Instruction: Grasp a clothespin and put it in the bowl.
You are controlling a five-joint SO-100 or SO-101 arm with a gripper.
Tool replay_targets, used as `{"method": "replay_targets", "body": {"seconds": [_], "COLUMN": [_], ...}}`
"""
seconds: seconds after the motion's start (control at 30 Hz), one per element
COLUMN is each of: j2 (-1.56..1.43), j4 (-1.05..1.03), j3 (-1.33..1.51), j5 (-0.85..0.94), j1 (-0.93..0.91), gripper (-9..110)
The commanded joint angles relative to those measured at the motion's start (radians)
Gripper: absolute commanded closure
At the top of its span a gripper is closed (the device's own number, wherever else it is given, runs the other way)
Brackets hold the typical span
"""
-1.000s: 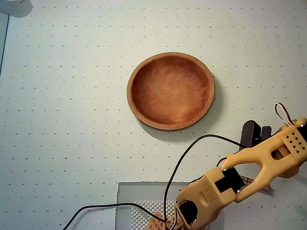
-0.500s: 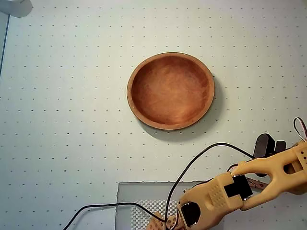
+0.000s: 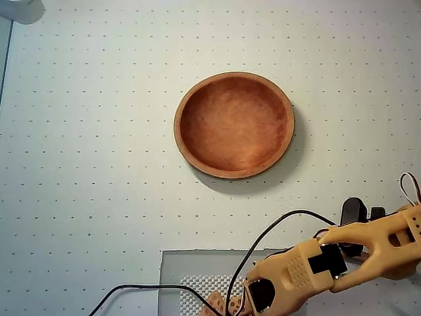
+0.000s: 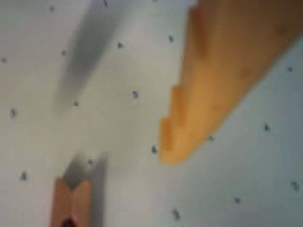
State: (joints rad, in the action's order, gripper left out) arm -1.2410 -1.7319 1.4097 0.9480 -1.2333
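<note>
The reddish-brown wooden bowl [image 3: 233,125] sits empty in the middle of the dotted white table in the overhead view. My yellow arm [image 3: 368,247] reaches across the lower right corner and hides the gripper beneath it there. In the wrist view, one orange finger [image 4: 208,104] hangs just above the table with nothing against its tip. The other finger is out of frame, so the gripper [image 4: 120,158] stands open. The tan wooden end of a clothespin [image 4: 71,203] lies on the table, left of and below that fingertip. It touches no finger.
A grey mat with a perforated plate [image 3: 194,280] lies at the bottom edge by the arm's base. A black cable [image 3: 263,240] loops over it. A white object [image 3: 20,10] sits in the top left corner. The table's left edge [image 3: 4,59] shows there.
The arm has swung toward the lower right corner, away from the bowl, and its wrist has dropped lower over the table. The bowl has not moved.
</note>
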Motion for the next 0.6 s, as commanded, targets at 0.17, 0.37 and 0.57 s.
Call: {"method": "replay_targets", "body": {"seconds": [0.17,0.37,0.57], "j2": [-0.153,-0.143,-0.138], "j4": [-0.06,-0.057,-0.055], "j3": [0.115,0.118,0.121], "j5": [0.074,0.078,0.084], "j1": [-0.005,0.005,0.031], "gripper": [76,76,76]}}
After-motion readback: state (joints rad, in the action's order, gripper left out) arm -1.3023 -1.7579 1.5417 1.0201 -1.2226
